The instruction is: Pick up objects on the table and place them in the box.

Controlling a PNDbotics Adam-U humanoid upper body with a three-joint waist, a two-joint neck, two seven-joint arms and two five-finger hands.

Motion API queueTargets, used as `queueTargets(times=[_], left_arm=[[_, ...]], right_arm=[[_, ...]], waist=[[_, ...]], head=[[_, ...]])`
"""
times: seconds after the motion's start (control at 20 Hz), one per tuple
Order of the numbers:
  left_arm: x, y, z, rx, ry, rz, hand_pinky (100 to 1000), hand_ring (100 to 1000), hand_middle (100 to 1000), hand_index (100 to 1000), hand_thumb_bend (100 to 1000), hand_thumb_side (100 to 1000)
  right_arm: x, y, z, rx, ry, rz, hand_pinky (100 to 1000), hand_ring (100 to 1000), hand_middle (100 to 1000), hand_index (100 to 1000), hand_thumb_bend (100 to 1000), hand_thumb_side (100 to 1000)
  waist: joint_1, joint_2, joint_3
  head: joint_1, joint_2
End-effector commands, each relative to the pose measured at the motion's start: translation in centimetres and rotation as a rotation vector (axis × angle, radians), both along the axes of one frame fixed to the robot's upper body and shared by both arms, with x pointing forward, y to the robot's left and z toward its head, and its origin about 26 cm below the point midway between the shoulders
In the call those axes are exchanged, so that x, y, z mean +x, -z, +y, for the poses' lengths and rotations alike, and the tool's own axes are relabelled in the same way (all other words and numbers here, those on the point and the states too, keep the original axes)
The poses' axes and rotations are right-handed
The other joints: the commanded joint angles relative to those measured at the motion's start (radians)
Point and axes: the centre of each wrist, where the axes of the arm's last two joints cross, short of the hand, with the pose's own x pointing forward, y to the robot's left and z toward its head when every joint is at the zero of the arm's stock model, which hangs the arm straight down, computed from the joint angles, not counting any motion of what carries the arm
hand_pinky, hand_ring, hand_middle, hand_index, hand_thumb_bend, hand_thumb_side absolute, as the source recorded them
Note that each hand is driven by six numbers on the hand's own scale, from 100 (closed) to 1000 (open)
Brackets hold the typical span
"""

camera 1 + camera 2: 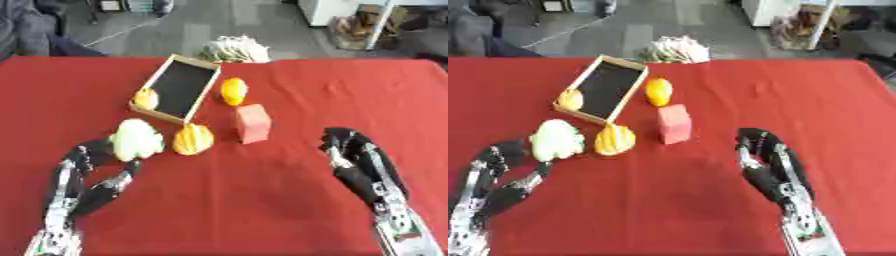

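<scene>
A wooden box with a dark floor lies on the red table; a small yellow-orange fruit sits in its near left corner. Just right of the box stands a yellow-orange object. A red block stands in front of it, with a ribbed orange pumpkin-like object to its left. My left hand reaches up from the lower left, its fingers and thumb around the lower side of a pale green-white vegetable. Over at the lower right my right hand rests with relaxed fingers, holding nothing.
The red tablecloth covers the whole table. A pale bundle lies just beyond the far edge. A person's dark sleeve shows at the far left corner, and cardboard clutter stands on the floor at the far right.
</scene>
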Motion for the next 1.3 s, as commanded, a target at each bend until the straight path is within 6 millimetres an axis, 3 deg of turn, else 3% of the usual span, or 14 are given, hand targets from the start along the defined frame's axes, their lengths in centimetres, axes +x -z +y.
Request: queueTargets(times=[0.05, 0.35, 0.7, 0.75, 0.9, 1.2, 1.3], left_arm=[[0.1, -0.6, 0.1, 0.007, -0.006, -0.023, 740, 712, 557, 719, 663, 199], [0.1, -0.5, 0.1, 0.008, -0.003, -0.021, 740, 713, 557, 719, 664, 199], [-0.1, -0.2, 0.0, 0.011, 0.011, -0.008, 740, 713, 557, 719, 664, 199], [-0.1, -0.2, 0.0, 0.012, 0.013, -0.006, 740, 713, 557, 719, 665, 198], [-0.2, 0.0, 0.0, 0.013, 0.020, 0.000, 740, 713, 557, 719, 665, 199], [-0.3, 0.1, -0.1, 0.013, 0.032, 0.008, 740, 713, 557, 719, 665, 199], [-0.3, 0.2, -0.2, 0.012, 0.036, 0.010, 740, 713, 557, 719, 666, 199]], right_arm=[[0.1, -0.6, 0.0, -0.001, -0.006, -0.022, 730, 640, 628, 739, 100, 338], [0.6, -1.2, -0.3, -0.035, -0.027, -0.037, 731, 642, 631, 745, 100, 317], [3.9, -5.4, -1.3, -0.235, -0.212, -0.123, 742, 667, 662, 803, 100, 205], [4.6, -6.2, -1.4, -0.293, -0.262, -0.139, 757, 714, 714, 860, 100, 154], [6.7, -7.6, -1.7, -0.480, -0.443, -0.149, 792, 785, 785, 924, 100, 119], [10.9, -8.5, -1.1, -0.812, -0.780, -0.055, 871, 929, 906, 969, 100, 100], [12.0, -8.7, -0.3, -0.917, -0.869, -0.028, 884, 954, 929, 974, 149, 100]], waist=[[0.004, -0.024, -0.001], [0.003, -0.026, 0.001], [-0.001, -0.041, 0.006], [-0.003, -0.044, 0.008], [-0.005, -0.052, 0.016], [-0.002, -0.060, 0.026], [0.000, -0.061, 0.029]], head=[[0.001, 0.004], [-0.004, 0.004], [-0.019, 0.004], [-0.024, 0.004], [-0.036, 0.004], [-0.050, 0.004], [-0.054, 0.004]])
